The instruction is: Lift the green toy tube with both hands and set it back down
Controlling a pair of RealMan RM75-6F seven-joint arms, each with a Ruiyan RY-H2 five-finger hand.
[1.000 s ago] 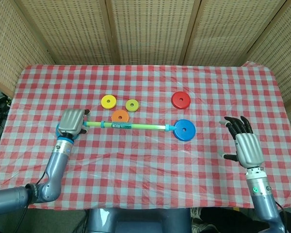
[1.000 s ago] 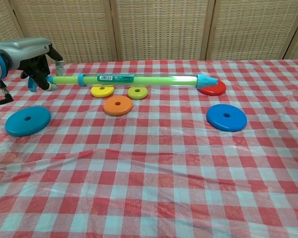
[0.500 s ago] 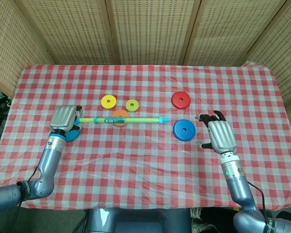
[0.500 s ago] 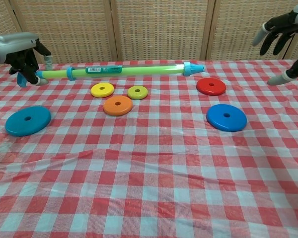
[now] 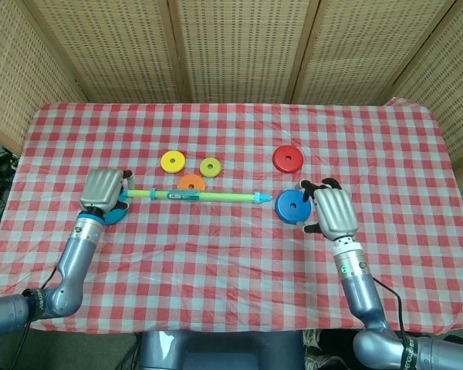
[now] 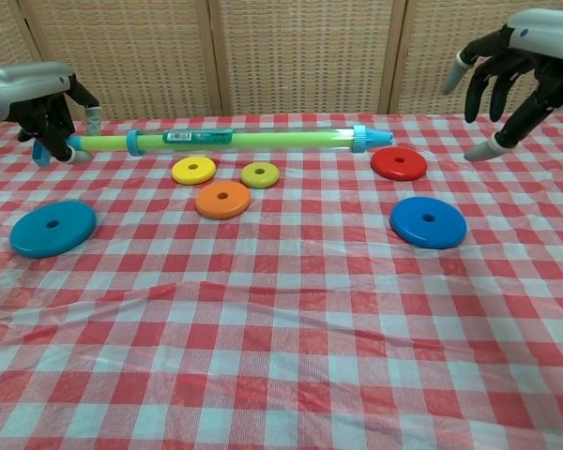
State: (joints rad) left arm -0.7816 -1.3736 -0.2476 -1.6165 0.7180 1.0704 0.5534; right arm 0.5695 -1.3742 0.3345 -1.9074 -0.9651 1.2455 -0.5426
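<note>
The green toy tube [image 5: 208, 196] [image 6: 235, 141] has light-blue end caps and hangs level above the table. My left hand [image 5: 102, 190] [image 6: 39, 97] grips its left end. My right hand [image 5: 333, 213] [image 6: 511, 66] is open with fingers spread, in the air to the right of the tube's free tip, not touching it. In the head view that hand hovers beside the blue disc [image 5: 291, 206]; in the chest view it sits high at the right edge.
On the red-checked tablecloth [image 6: 291, 319] lie a yellow disc [image 5: 172, 161], a lime disc [image 5: 210, 166], an orange disc [image 6: 222, 199], a red disc [image 5: 288, 159], a blue disc [image 6: 428, 222] and a teal disc [image 6: 53, 228]. A wicker screen [image 5: 239, 46] stands behind the table.
My right hand has moved left toward the tube's free end, staying open. The tube, still held by my left hand, has shifted slightly and stays raised.
</note>
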